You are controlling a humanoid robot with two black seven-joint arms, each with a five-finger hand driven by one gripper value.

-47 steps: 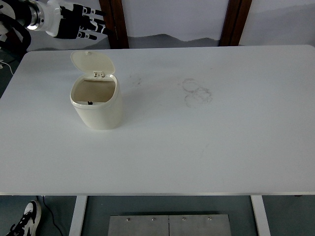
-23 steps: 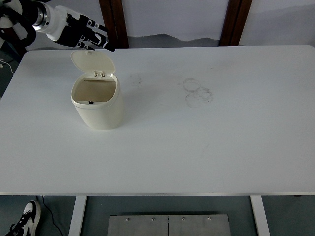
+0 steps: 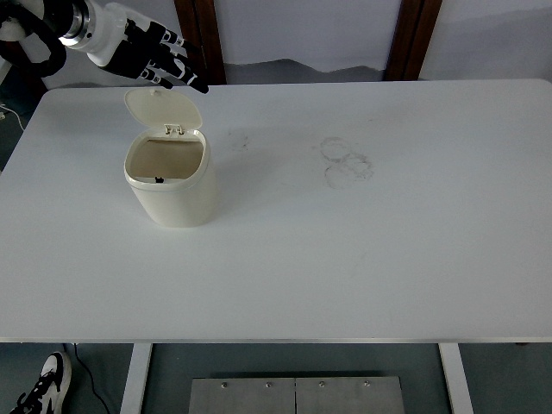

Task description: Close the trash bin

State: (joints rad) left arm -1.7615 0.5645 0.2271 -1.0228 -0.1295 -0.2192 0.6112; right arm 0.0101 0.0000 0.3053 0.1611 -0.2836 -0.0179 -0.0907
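Left hand (image 3: 151,59) spread, empty, above raised lid (image 3: 162,110). Off-centre push could tip bin (image 3: 171,185).

Cream bin on a white table, black-and-white hand above

The trash bin (image 3: 170,183) is cream all over, its raised lid (image 3: 161,109) the same shade, its inside a duller tan. The table (image 3: 362,250) is white with faint grey ring smudges (image 3: 345,162). The left hand (image 3: 147,53) has black fingers and a white wrist. Behind stand dark brown posts (image 3: 412,39).
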